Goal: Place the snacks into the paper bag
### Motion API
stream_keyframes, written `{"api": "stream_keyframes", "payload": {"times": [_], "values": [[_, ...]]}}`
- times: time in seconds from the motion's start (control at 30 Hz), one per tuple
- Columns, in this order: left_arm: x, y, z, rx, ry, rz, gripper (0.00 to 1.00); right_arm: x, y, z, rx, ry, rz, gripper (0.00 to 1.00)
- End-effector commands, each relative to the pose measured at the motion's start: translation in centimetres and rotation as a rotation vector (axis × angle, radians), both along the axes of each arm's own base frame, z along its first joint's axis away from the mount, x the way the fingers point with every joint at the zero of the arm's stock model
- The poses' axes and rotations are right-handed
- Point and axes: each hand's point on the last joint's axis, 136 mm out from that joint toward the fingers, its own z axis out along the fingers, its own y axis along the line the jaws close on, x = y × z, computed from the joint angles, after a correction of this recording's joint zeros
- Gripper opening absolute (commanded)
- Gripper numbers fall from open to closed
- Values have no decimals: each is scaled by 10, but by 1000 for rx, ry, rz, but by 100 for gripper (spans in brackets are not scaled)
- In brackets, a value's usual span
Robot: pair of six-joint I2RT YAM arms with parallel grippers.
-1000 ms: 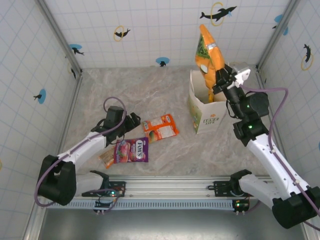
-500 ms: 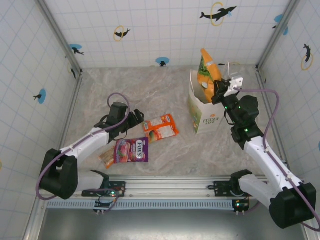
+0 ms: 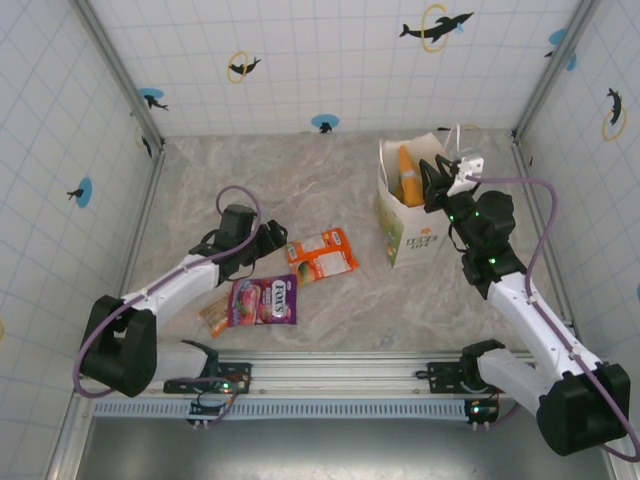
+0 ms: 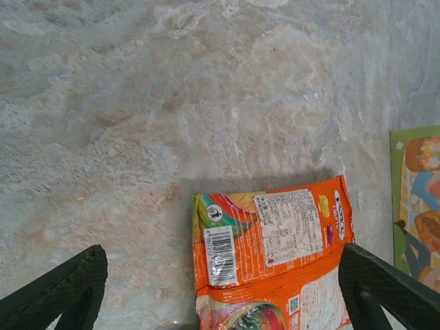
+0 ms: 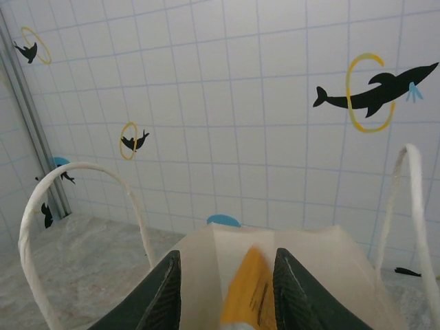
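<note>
right end effector (image 5: pixel 227 292): far right, over the bag mouth; fingers apart, tall orange packet (image 5: pixel 251 289) loose between them, not clamped as far as I can see
tall orange packet: upright inside the paper bag (image 3: pixel 410 238), top about level with the rim
risk, drag-out: packet may lean on a finger; lifting the arm could pull it back up or tip it over the rim
risk, snag: loop handles (image 5: pixel 75 179) arch on both sides of the fingers; catching one on the way out could tip the light bag
left end effector (image 4: pixel 220 254): fingers wide apart, above and just left of the flat orange packet (image 4: pixel 275 234) mid worktop (image 3: pixel 330 180); no contact
risk, slip: glossy flat packet; fingers may skid, shove it right towards the bag, or pinch only an edge
not yet bagged: purple packet (image 3: pixel 265 300) and slim bar (image 3: pixel 212 315), near left
</note>
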Motion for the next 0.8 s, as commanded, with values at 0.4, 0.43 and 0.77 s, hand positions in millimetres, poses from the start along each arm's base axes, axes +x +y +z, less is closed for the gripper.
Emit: {"api": "stream_keyframes", "payload": {"times": [0.4,0.43,0.77], "values": [[-20,0,10,55,63,-86,92,-28,37,13,-34,30,188,42],[-24,2,10,63,81,-90,92,-34,44,13,-46,32,210,44],[-76,29,-8,103,248,-34,93,-108,134,-30,-133,262,475,50]]}}
